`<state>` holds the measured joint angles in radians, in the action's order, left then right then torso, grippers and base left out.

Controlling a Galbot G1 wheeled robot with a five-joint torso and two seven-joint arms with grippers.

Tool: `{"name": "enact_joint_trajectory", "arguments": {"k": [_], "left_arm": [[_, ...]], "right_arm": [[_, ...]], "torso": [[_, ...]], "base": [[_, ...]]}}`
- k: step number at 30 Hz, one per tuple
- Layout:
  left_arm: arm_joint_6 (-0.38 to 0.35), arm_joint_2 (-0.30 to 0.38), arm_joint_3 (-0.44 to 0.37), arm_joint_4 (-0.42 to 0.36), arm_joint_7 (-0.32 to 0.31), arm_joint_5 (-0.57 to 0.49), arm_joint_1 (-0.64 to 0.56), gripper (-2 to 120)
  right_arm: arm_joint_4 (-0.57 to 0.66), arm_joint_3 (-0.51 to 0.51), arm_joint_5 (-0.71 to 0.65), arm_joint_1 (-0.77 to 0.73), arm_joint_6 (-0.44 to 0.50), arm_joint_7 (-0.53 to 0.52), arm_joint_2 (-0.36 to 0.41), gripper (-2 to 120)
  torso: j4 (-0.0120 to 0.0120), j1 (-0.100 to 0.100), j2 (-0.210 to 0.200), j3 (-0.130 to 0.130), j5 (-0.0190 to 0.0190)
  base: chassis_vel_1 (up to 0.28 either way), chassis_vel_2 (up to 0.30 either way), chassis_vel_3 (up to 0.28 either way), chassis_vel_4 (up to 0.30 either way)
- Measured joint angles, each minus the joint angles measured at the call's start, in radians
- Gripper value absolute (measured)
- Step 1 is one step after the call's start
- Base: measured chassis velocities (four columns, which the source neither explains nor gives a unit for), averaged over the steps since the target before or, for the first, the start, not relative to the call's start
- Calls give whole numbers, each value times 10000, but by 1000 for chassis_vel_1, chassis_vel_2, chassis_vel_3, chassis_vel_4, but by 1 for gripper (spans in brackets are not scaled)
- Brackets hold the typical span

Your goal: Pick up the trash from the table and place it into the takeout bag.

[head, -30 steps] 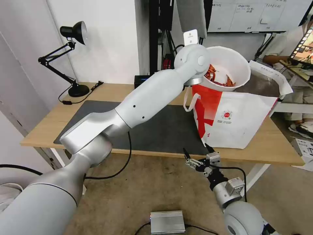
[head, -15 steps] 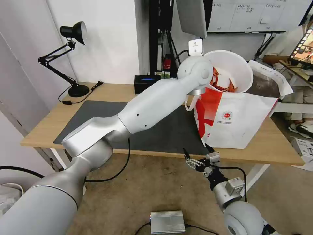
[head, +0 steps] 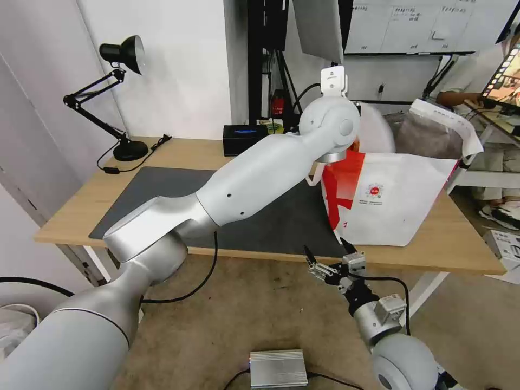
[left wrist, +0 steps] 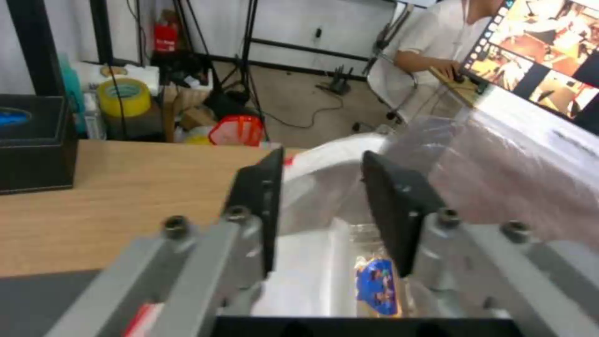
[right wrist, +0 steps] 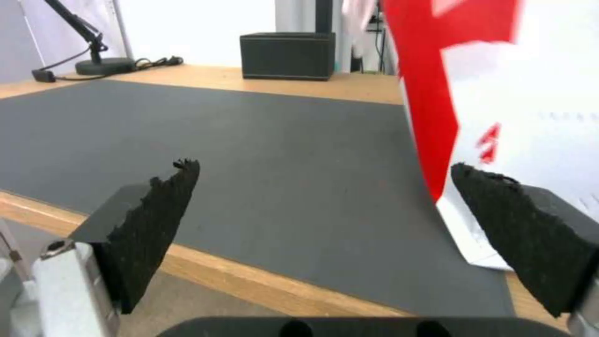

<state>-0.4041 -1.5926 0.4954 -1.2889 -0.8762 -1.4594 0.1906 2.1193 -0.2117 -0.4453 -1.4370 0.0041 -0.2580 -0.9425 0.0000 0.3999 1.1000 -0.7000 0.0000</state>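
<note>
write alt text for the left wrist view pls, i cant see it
The left gripper, fingers open, hangs over the open takeout bag, a white bowl rim blurred between the fingers above the foil lining. Behind lies the light-wood table with a black box.

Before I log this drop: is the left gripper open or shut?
Open: the left gripper has its pads apart, nothing clamped between them, above the takeout bag.

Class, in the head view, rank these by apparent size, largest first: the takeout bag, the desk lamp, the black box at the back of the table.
1. takeout bag, largest by far.
2. desk lamp, tall but thin.
3. black box, smallest; it also sits farthest from the camera, so its true size is less certain.
</note>
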Motion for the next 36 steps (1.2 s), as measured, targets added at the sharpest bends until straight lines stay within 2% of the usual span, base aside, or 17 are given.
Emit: {"name": "enact_joint_trajectory", "arguments": {"k": [5,8,9,11,13,18,19,21,22,24,27,28,30,31,33,34,36], "left_arm": [[-35,0,31,-136,-25,-53,28,64],[-36,0,31,-158,-30,-57,28,69],[-38,1,24,-214,-39,-65,27,79],[-38,3,5,-253,-46,-69,22,82],[-42,40,-60,-383,-66,-87,-1,92],[-45,380,-110,-808,-82,-144,-72,99],[-46,683,-134,-1097,-80,-213,-140,100],[-47,1825,-288,-2027,-72,-326,-545,100],[-47,1825,-288,-2027,-72,-326,-545,100],[-53,2824,-570,-2797,-42,-368,-1171,100],[-53,2952,-617,-2904,-29,-368,-1281,100],[-55,3674,-981,-3477,92,-334,-2006,100],[-57,4540,-1597,-4398,252,-126,-3280,100],[-57,4540,-1597,-4398,252,-126,-3280,100],[-60,5231,-2121,-5109,517,232,-4295,100],[-60,5231,-2121,-5109,517,232,-4295,100],[-59,5959,-2871,-5733,967,752,-5480,100]], "right_arm": [[0,0,0,0,0,0,0,100],[0,0,0,0,0,0,0,100],[0,0,0,0,0,0,0,100],[0,0,0,0,0,0,0,100],[0,0,0,0,0,0,0,100],[0,0,0,0,0,0,0,100],[0,0,0,0,0,0,0,100],[0,0,0,0,0,0,0,100],[0,0,0,0,0,0,0,100],[0,0,0,0,0,0,0,100],[0,0,0,0,0,0,0,100],[0,-1,0,1,0,0,0,100],[0,0,0,1,0,0,0,100],[0,0,0,1,0,0,0,100],[0,-1,0,0,0,0,1,100],[0,-1,0,0,0,0,1,100],[-1,0,0,0,0,0,0,100]], "torso": [[0,1,0,0,0],[0,0,0,0,0],[0,1,0,0,0],[0,0,0,0,0],[-2,0,0,0,1],[-4,0,0,0,0],[-3,0,0,1,0],[0,0,0,0,-3],[0,0,0,0,-3],[5,0,0,0,-6],[5,1,0,-1,-6],[1,0,0,0,-5],[-1,1,0,-1,-5],[-1,1,0,-1,-5],[-1,0,0,-1,-7],[-1,0,0,-1,-7],[-1,0,0,1,-3]], "base": [[0,0,0,0],[0,0,0,0],[0,0,0,0],[0,0,0,0],[0,0,0,0],[0,0,0,0],[0,0,0,0],[0,0,0,0],[0,0,0,0],[0,0,0,0],[0,0,0,0],[0,0,0,0],[0,0,0,0],[0,0,0,0],[0,0,0,0],[0,0,0,0],[0,0,0,0]]}}
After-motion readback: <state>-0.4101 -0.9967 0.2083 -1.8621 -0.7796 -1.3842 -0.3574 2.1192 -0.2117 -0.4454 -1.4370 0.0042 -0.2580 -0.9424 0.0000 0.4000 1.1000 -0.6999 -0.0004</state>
